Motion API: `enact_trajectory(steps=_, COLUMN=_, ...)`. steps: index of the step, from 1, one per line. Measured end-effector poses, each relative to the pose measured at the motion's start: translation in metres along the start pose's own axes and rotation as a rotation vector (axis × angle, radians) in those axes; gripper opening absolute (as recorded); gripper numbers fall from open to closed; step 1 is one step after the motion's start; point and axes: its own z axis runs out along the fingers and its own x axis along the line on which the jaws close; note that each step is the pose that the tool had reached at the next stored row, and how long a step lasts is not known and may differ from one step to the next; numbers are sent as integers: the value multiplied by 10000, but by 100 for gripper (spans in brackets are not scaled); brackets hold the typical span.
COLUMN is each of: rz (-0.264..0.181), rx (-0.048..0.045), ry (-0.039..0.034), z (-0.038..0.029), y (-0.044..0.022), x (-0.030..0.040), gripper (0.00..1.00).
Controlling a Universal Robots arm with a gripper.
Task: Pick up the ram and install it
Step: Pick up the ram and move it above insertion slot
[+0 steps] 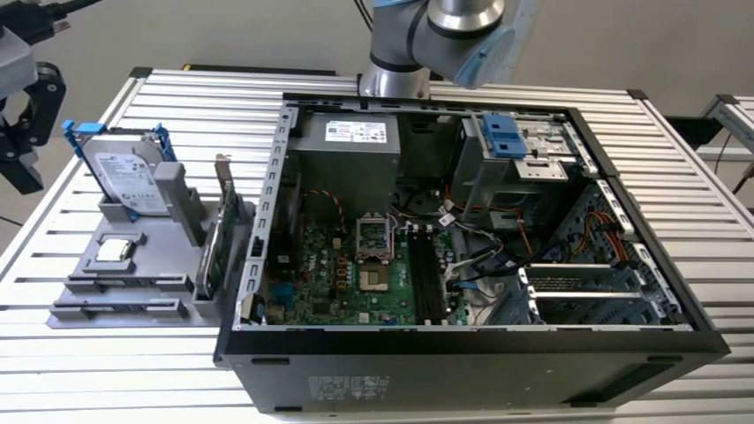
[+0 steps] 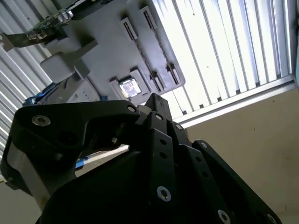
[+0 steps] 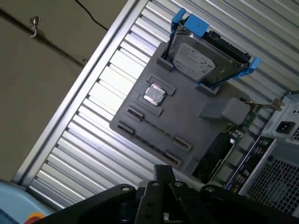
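Black linkage gripper [image 3: 163, 173] hangs near the grey moulded tray [image 3: 187, 121] on the ribbed counter [image 3: 98, 107]; the jaws are closed. We'd square up with its narrow slots [image 3: 135, 113] first.

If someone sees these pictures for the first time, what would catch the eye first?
The open computer case fills the middle of the exterior view, its green motherboard laid bare. At that view's left, a grey holder carries a silver hard drive with blue rails and a small square chip. The robot arm rises beyond the case.
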Motion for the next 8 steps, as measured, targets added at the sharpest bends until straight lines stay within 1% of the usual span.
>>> enact_trajectory(steps=8, rz=-882, rx=-15, ry=43, z=0, y=2, x=-1, gripper=0)
